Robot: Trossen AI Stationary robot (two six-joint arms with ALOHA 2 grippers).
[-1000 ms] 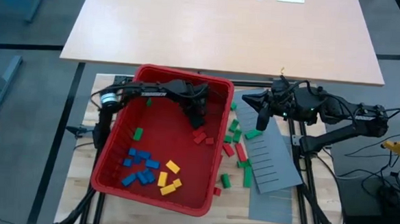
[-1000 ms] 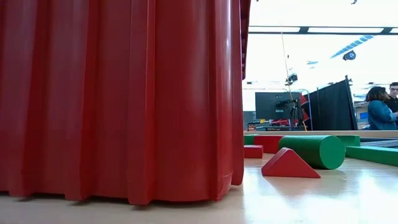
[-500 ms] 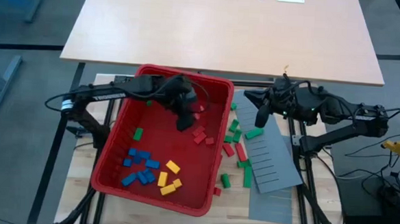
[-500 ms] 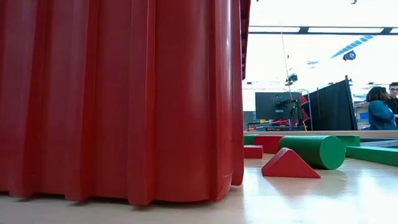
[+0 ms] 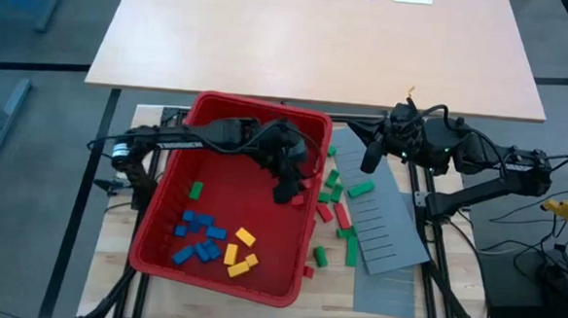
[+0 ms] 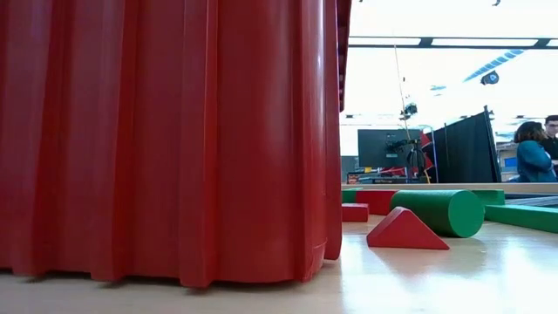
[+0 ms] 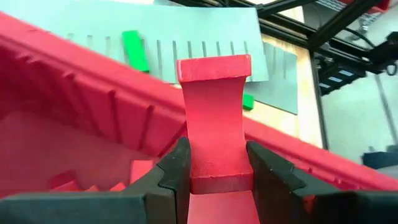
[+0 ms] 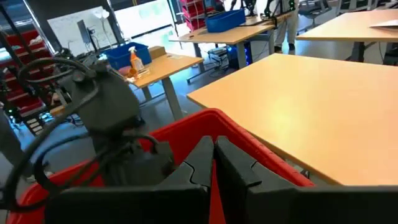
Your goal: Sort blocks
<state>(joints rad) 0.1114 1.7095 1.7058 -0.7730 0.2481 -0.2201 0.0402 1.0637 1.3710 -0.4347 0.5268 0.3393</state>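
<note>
Left gripper [image 7: 214, 177]: closed on a red block [image 7: 214, 118], inside the red bin [image 5: 171, 177] near its right wall.
Right gripper [image 8: 213, 163]: fingers together, empty, hovering beside the bin's far right corner.
Hidden: low view is mostly bin wall.
Change: left gripper moved right since 0.5 s ago.

The left claw [image 5: 287, 190], clamped on a red block [image 7: 214, 124], has swung toward the bin's [image 5: 222, 273] right wall.
</note>
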